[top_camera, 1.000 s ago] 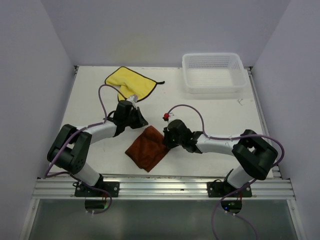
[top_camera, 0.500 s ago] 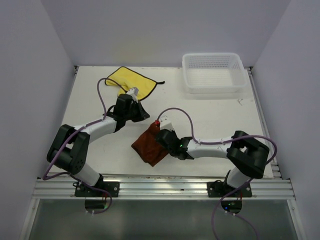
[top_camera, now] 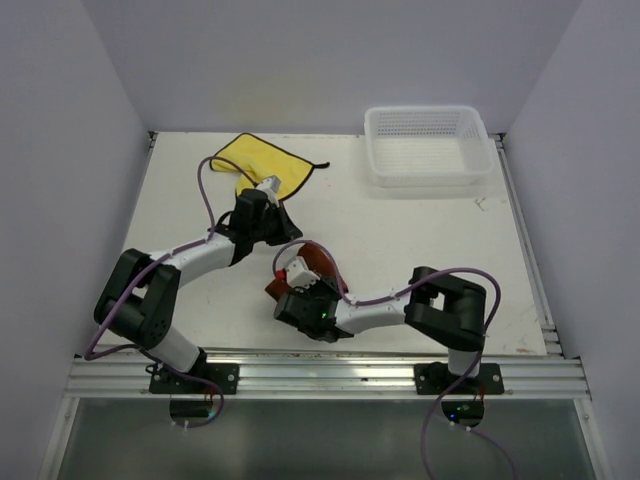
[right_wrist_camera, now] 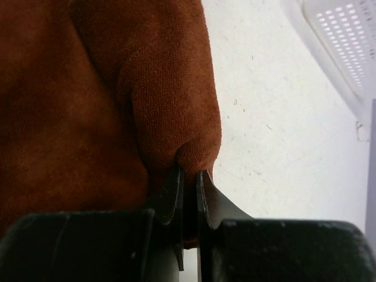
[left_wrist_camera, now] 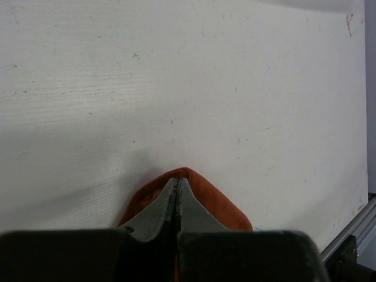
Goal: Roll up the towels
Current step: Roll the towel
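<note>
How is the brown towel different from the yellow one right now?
Colour: the brown towel is plain rust, while the yellow towel is bright with dark edging.
Pose: the brown towel is bunched into folds; the yellow towel lies spread flat.
Handling: the left gripper and right gripper both pinch the brown towel; neither holds the yellow towel.
Both are small soft cloths on the white table.

rust-brown towel (top_camera: 320, 262) is noted bunched at the table's (top_camera: 430, 240) near middle, partly covered by the right gripper (top_camera: 300, 290), left gripper (top_camera: 283, 230) just beside it, yellow towel (top_camera: 262, 162) behind, white basket (top_camera: 425, 178) well apart.
</note>
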`<act>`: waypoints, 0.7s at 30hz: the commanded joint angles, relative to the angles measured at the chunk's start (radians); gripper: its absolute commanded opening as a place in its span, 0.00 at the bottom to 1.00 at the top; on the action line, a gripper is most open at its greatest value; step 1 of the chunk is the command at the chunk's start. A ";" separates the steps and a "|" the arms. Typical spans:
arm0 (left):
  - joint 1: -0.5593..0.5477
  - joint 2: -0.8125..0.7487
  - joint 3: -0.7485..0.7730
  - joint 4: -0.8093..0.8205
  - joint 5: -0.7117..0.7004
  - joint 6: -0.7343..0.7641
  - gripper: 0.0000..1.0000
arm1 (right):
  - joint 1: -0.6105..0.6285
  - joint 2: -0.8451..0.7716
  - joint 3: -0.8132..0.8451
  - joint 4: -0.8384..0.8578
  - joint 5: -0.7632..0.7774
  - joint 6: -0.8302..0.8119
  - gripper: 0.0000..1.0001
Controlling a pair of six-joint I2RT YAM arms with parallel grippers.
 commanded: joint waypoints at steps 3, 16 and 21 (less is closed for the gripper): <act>-0.004 -0.037 0.043 0.003 0.020 -0.004 0.00 | 0.072 0.090 0.057 -0.028 0.178 -0.091 0.00; -0.106 -0.094 0.002 0.001 -0.020 0.034 0.00 | 0.147 0.150 0.099 -0.030 0.112 -0.187 0.00; -0.148 -0.084 -0.035 0.023 0.000 0.032 0.00 | 0.161 0.196 0.131 -0.068 0.115 -0.192 0.00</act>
